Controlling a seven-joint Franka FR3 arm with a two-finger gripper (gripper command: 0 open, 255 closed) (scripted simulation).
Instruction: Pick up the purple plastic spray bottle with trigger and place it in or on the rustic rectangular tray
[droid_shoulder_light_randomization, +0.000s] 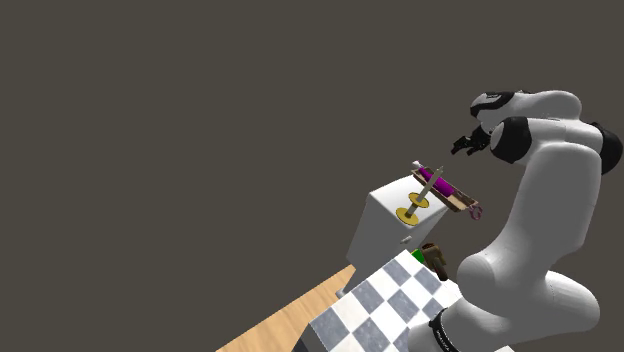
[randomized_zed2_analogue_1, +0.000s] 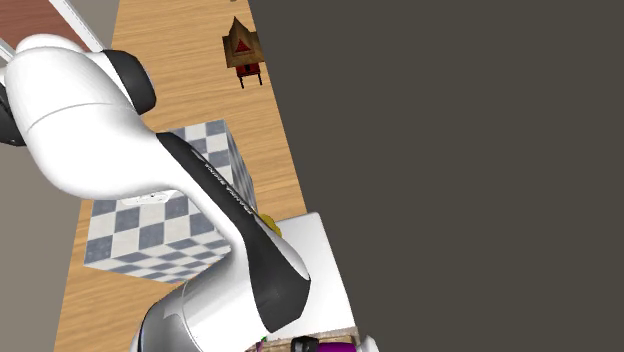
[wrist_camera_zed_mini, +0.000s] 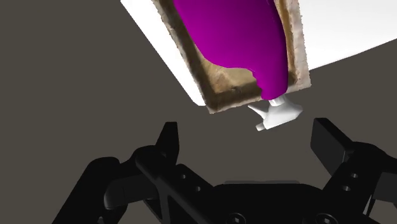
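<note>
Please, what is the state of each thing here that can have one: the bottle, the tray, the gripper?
purple spray bottle: lying on its side in the tray, its white trigger head sticking out past the tray's end, not held.
tray: resting on top of the white block, with the bottle in it.
gripper: open, empty, apart from the bottle.

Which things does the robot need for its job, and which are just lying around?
Job things: purple spray bottle, lying in the brown tray; open black gripper, holding nothing.
Lying about: gold-disc thing on the white table; green thing and brown thing by the checkered stand.
</note>
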